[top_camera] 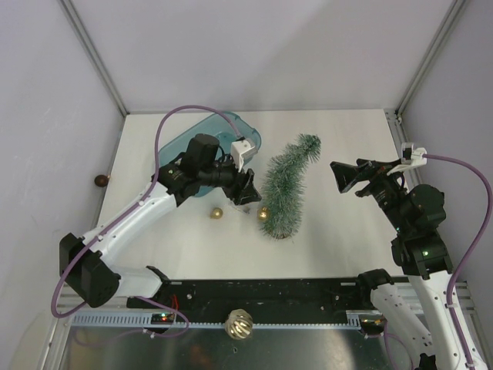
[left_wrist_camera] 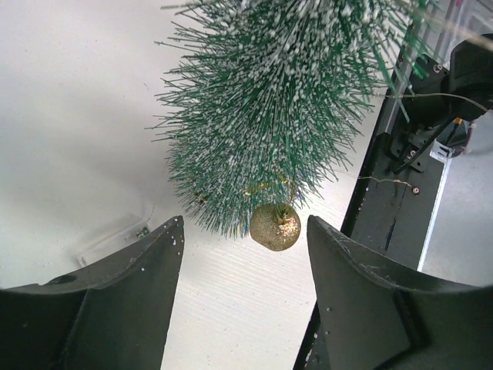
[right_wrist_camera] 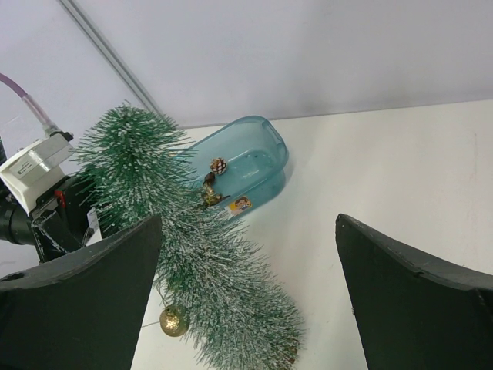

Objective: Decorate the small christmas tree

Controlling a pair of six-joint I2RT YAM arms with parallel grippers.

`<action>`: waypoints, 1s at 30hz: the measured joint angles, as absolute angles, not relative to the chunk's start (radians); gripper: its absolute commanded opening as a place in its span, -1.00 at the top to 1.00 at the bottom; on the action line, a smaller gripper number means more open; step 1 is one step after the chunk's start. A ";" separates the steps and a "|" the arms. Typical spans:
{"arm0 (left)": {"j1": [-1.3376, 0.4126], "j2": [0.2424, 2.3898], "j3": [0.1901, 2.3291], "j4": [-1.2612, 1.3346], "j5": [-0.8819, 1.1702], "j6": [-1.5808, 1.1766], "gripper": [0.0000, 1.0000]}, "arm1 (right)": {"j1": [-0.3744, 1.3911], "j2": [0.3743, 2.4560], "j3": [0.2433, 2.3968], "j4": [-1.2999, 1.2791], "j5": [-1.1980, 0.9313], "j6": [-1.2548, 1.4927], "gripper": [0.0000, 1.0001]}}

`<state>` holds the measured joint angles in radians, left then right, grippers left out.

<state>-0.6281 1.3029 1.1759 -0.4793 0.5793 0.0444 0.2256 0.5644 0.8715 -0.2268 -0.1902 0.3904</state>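
The small christmas tree [top_camera: 285, 189], frosted green with a bent tip, is in the middle of the table; it also shows as the tree [left_wrist_camera: 269, 108] in the left wrist view and the tree [right_wrist_camera: 208, 262] in the right wrist view. A gold bauble [left_wrist_camera: 275, 227] hangs by a thin thread at its lower needles, seen too as the bauble [top_camera: 263, 213] and the bauble [right_wrist_camera: 172, 321]. My left gripper [top_camera: 248, 189] is just left of the tree, and the left gripper [left_wrist_camera: 245, 220] stands open, with the bauble just beyond its tips and nothing between them. My right gripper [top_camera: 339, 176] hangs open to the tree's right, and nothing sits between the jaws of the right gripper [right_wrist_camera: 248, 220].
A teal tub [top_camera: 223, 131] lies at the back left, partly under the left arm; the tub [right_wrist_camera: 254, 154] holds a pine cone [right_wrist_camera: 219, 165]. A second gold bauble [top_camera: 216, 213] lies on the table. A dark bauble [top_camera: 101, 180] sits beyond the left edge. A gold ornament [top_camera: 239, 324] rests on the front rail.
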 measured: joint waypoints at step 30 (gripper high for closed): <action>-0.152 1.819 1.438 -0.530 0.230 0.042 -0.42 | 0.225 0.572 0.871 -0.227 -0.189 0.390 -0.97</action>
<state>-0.1524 1.8194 1.4380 -0.5304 0.2302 0.0418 0.2249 0.5720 0.8715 -0.2272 -0.1890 0.3897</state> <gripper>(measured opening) 0.736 0.989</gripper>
